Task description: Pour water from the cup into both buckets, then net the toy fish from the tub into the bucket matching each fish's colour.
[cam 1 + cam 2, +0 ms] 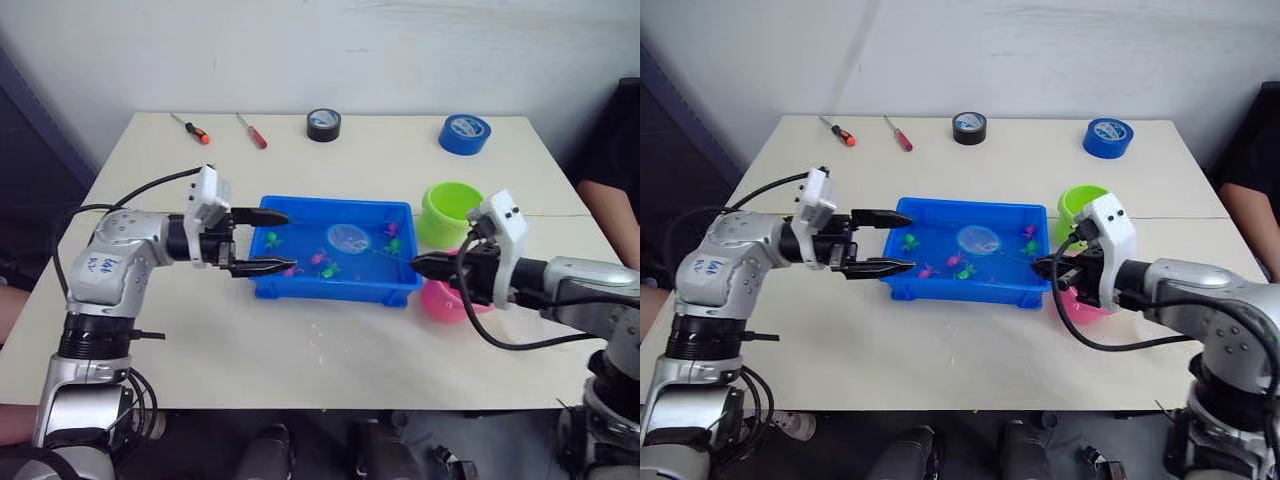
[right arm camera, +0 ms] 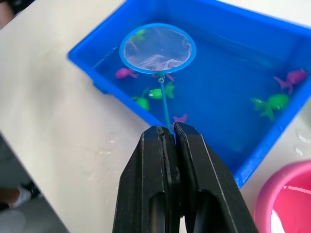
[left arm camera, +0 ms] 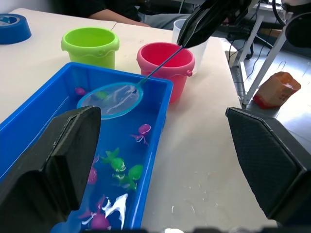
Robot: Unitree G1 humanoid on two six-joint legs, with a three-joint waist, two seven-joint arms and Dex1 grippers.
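Right pincer (image 2: 173, 133) holds net (image 2: 158, 48) over tub (image 2: 233, 22), beside pink bucket (image 2: 286, 194).

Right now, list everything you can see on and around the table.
tub: one, bright blue, table centre, holding water
toy fish: several, pink and green, in the tub
net: one, light blue rim, hoop over the tub
green bucket: one, lime green, beside the tub's right end
pink bucket: one, next to the green bucket
cup: one, clear, right of the pink bucket
screwdrivers: two, red handles, far edge
tape rolls: two, black and blue, far edge
person's arm: far right
left gripper: open, at the tub's left end
right gripper: shut on the net handle
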